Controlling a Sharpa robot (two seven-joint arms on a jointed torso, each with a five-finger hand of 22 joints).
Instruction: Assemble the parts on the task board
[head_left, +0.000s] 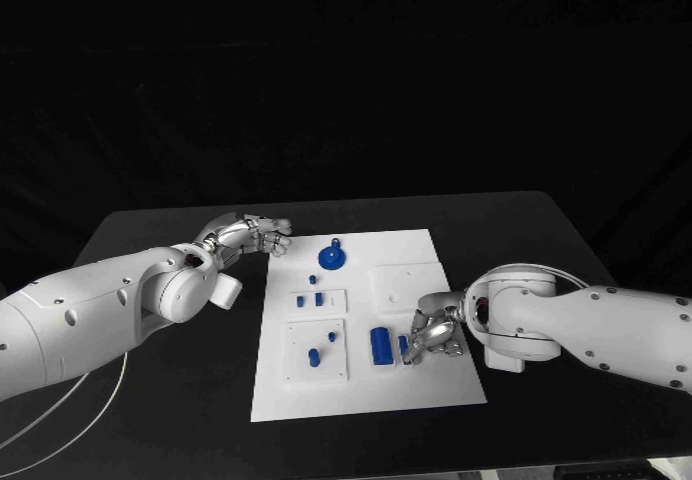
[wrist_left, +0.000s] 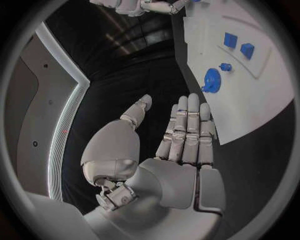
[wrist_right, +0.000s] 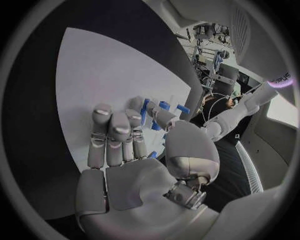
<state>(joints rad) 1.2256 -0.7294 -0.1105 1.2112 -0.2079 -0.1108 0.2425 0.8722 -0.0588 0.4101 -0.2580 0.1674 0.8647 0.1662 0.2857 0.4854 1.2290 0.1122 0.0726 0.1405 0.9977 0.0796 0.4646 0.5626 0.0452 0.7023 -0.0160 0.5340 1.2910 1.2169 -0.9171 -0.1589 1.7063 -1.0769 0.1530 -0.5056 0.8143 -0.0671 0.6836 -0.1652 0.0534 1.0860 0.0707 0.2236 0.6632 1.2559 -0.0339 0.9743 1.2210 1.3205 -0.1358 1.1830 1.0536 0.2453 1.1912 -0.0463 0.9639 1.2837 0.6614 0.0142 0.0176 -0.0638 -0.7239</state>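
Two hands engaged at board, which lies mid-table. Parts located on board: round part near far edge, small parts on middle plates, long block near right hand. Right hand lowered over board's right side, fingers bent down beside long block; whether anything is held cannot be told. Judged step: block pickup. Block to be pinched squarely, lifted straight, neighbouring parts left undisturbed. Left hand held off board's left edge, flat, fingers extended, nothing held.
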